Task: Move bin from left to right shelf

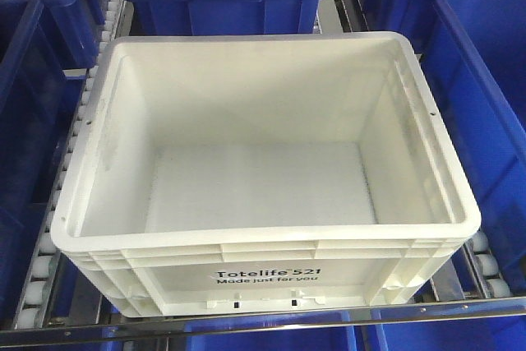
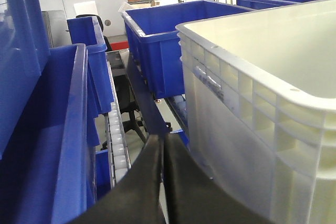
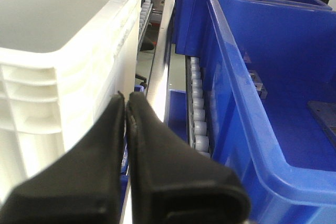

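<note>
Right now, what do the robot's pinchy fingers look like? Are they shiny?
Not shiny. The left gripper has two dark, dull, rubbery-looking fingers, wide near the camera and narrowing to slim tips. The right gripper looks the same: two black matte fingers with rounded edges and a slightly rough surface. No cables, stickers or writing show on either, and the arms behind them are out of view.

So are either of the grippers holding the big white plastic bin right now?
No. Both the left gripper and right gripper are shut on nothing, beside the white plastic bin.
</note>
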Controlling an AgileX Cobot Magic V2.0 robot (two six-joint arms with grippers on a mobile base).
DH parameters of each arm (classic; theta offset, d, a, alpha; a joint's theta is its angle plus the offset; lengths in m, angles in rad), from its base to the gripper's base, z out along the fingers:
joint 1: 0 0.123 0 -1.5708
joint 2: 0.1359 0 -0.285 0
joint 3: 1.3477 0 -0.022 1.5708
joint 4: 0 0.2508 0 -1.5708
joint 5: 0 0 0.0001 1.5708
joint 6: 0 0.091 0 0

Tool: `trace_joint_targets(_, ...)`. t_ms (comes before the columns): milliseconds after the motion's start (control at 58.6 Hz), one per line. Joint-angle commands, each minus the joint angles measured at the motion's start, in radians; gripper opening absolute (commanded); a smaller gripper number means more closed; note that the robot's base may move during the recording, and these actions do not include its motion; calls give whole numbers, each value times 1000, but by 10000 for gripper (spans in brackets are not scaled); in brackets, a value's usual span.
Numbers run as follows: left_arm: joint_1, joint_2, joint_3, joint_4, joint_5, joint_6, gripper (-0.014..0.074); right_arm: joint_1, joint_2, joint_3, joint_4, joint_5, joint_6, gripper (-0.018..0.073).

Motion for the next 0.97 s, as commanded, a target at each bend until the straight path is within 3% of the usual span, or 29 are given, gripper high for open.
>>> trace_joint_targets(0, 1, -14, 13, -3, -76, -7, -6, -1, -10, 19, 0, -68, -2, -8)
trace_joint_targets(955, 1, -14, 13, -3, -76, -7, -6, -1, -10, 19, 0, -68, -2, -8)
